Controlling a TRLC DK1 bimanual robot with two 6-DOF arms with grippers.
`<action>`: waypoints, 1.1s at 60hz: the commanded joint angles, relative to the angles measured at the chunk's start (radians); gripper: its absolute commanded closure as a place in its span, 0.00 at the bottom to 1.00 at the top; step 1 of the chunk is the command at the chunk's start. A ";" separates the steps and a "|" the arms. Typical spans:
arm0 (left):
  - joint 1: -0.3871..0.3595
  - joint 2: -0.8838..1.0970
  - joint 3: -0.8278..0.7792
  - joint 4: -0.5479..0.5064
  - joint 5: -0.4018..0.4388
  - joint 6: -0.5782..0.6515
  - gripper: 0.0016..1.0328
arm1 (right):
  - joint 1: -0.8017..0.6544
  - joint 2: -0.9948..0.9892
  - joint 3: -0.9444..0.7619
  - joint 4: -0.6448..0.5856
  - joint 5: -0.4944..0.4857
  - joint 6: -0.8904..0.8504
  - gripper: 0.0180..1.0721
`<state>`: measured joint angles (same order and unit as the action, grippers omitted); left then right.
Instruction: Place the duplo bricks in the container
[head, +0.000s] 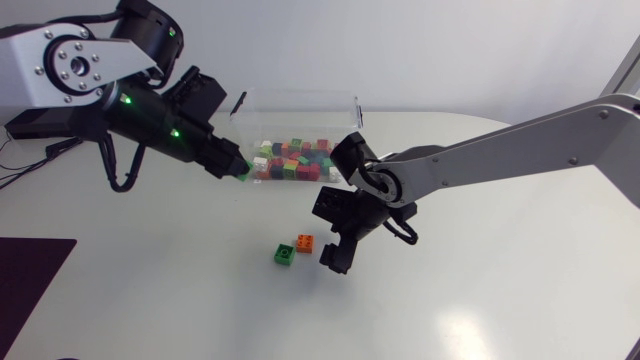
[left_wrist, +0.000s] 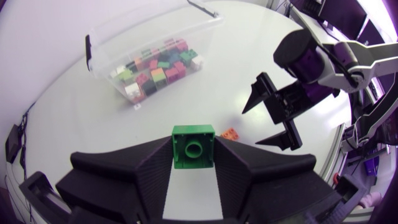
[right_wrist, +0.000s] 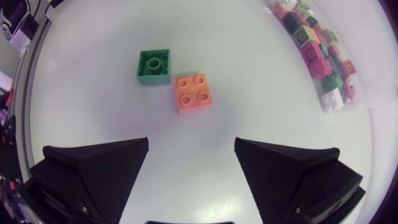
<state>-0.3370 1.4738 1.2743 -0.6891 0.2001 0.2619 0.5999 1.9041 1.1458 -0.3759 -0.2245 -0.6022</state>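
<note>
My left jaws grip a green brick (left_wrist: 193, 147) beside the container (head: 300, 96). My right jaws hang open over the desk (right_wrist: 249, 74), orange brick (right_wrist: 193, 93) and second green brick (right_wrist: 153, 66) just ahead.

White table (head: 500, 290), smooth, slightly glossy top w/ rounded edge at far right. Dark maroon mat (head: 30, 275) lies flat at its near-left corner; thin black cables (head: 22, 165) trail across far-left side. Light even, shadows soft & faint.
</note>
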 joint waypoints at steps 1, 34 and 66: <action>0.024 0.031 0.054 0.026 0.024 0.022 0.73 | 0.011 0.036 0.035 -0.017 -0.012 -0.057 0.05; 0.092 0.203 0.195 0.114 0.102 0.020 0.73 | 0.046 0.193 0.293 -0.209 -0.016 -0.206 0.05; 0.128 0.342 0.312 0.154 0.142 0.014 0.73 | 0.060 0.305 0.448 -0.311 0.010 -0.205 0.33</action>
<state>-0.2214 1.7859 1.5398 -0.5472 0.3233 0.2665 0.6529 2.1639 1.5730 -0.6773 -0.2226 -0.7933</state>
